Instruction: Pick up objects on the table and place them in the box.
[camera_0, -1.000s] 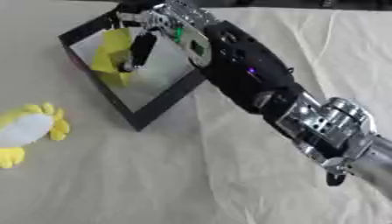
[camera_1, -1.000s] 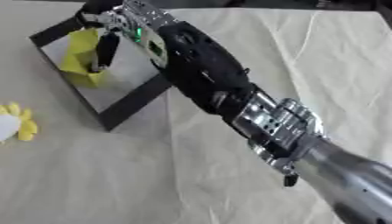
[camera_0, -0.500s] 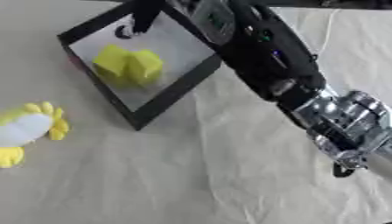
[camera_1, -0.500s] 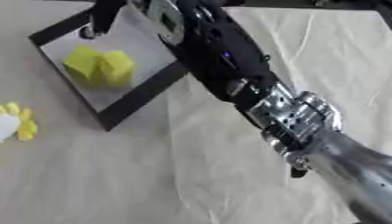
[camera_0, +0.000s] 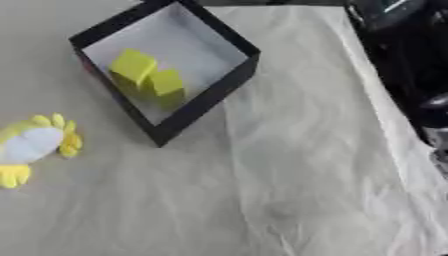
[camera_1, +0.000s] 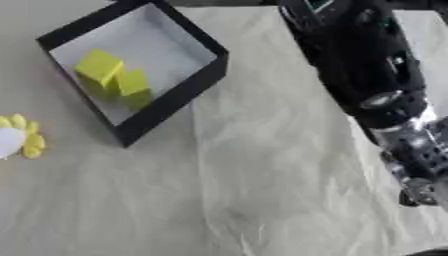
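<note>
A black-walled box (camera_0: 219, 88) with a pale floor stands at the upper left. Inside it lies a yellow blocky object (camera_0: 147, 77), made of two cube-like parts. On the cloth to the left of the box rests a yellow and white flower-shaped toy (camera_0: 33, 146). My right arm (camera_1: 367, 75) runs down the right side, black above and silver lower down. Its hand is out of the picture past the top edge. The left hand shows in neither view.
A pale wrinkled cloth (camera_0: 289, 190) covers the table. My right forearm's silver joint (camera_1: 416, 150) hangs over the right part of the cloth.
The yellow object was let go and now lies in the box. My right arm has drawn back up and to the right, taking the hand out of view.
</note>
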